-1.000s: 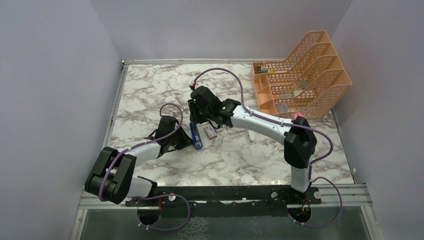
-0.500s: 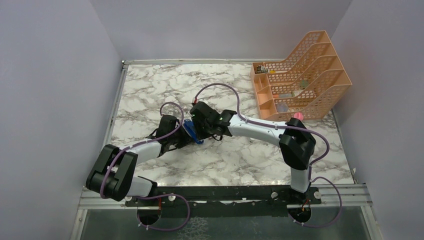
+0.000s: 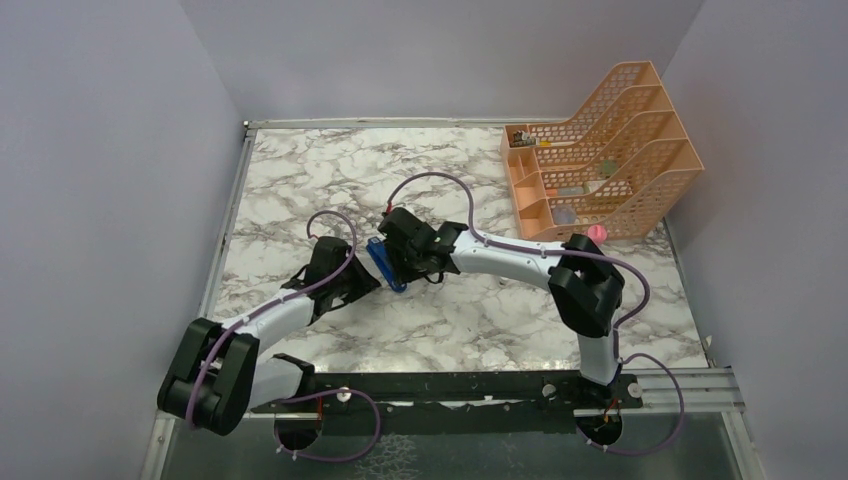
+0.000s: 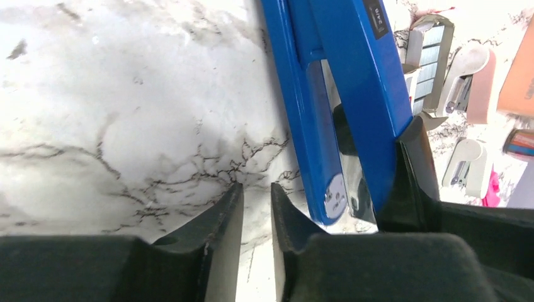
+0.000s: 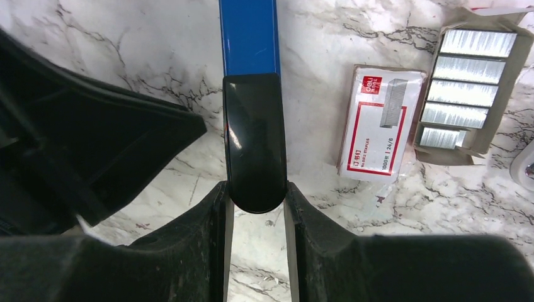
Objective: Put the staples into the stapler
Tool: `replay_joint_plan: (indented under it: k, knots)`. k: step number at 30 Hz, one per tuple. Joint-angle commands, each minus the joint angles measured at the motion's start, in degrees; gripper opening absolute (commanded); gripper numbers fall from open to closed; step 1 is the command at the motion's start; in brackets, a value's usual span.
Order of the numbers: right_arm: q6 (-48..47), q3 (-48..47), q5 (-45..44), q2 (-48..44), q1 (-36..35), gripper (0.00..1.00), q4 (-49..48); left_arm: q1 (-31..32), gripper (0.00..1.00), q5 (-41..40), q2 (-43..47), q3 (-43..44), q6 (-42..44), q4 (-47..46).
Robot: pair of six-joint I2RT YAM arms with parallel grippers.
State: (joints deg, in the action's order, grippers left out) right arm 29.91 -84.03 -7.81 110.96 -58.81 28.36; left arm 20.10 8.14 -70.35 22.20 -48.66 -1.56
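Mid-table on veined marble [image 4: 126, 94], my right gripper [image 5: 255, 201] clamps the slim blue stapler [image 5: 249, 38] by its glossy black arm; my left gripper [image 4: 257, 201] stands slightly parted alongside.

Robot lab test cell staged as an office desk. 2 arms [image 3: 510, 262] bolted to a black rail [image 3: 450, 383] on metal framing [image 3: 685, 380]; marble-print tabletop [image 3: 300, 170] boxed in by plain lilac walls [image 3: 110, 150] on 3 sides. Desk props: orange mesh file organiser [image 3: 610, 150], stapler [image 3: 383, 264], staples [image 5: 378, 123].
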Motion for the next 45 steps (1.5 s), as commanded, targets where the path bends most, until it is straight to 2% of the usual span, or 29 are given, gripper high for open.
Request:
replay_joint_plan:
  k: [1,4,7,10,14,19,27,32,38,45]
  knots:
    - [-1.74,-3.19,1.73,3.04,-0.26,0.37,2.62,-0.23,0.28,-4.14,4.76,-1.46,-1.46,4.79]
    - [-1.90,-3.90,1.78,3.45,-0.27,0.40,3.20,-0.23,0.34,-4.77,6.95,-1.47,-1.89,5.49]
    - [-2.11,-3.44,1.51,2.50,-0.28,0.49,1.45,-0.39,0.42,-4.02,7.82,-1.20,-2.44,5.86]
    - [-2.53,-3.64,1.07,1.51,-0.29,0.59,0.57,-0.58,0.42,-1.63,7.09,-0.32,-2.49,5.78]
    - [-3.41,-3.73,0.72,0.73,-0.26,0.61,-0.13,-0.67,0.42,-0.69,6.42,0.36,-2.24,5.52]
    - [-4.99,-4.46,-0.22,1.44,-0.27,0.57,0.90,-0.83,0.42,-0.27,5.89,0.21,-1.75,4.87]
    - [-10.36,-6.01,1.69,3.32,-0.26,0.42,0.12,-0.94,0.39,0.92,3.93,0.39,-0.87,3.90]
    - [-10.22,-6.82,2.27,6.02,-0.26,0.33,2.81,-1.03,0.39,0.71,3.63,0.38,-0.48,4.07]
    - [-7.47,-7.37,3.18,9.75,-0.26,0.31,6.74,-1.18,0.39,0.13,3.39,0.97,-0.12,4.63]
    - [-6.69,-9.58,2.88,9.48,-0.09,0.33,6.98,-1.29,0.39,-0.63,3.71,2.52,0.46,6.22]
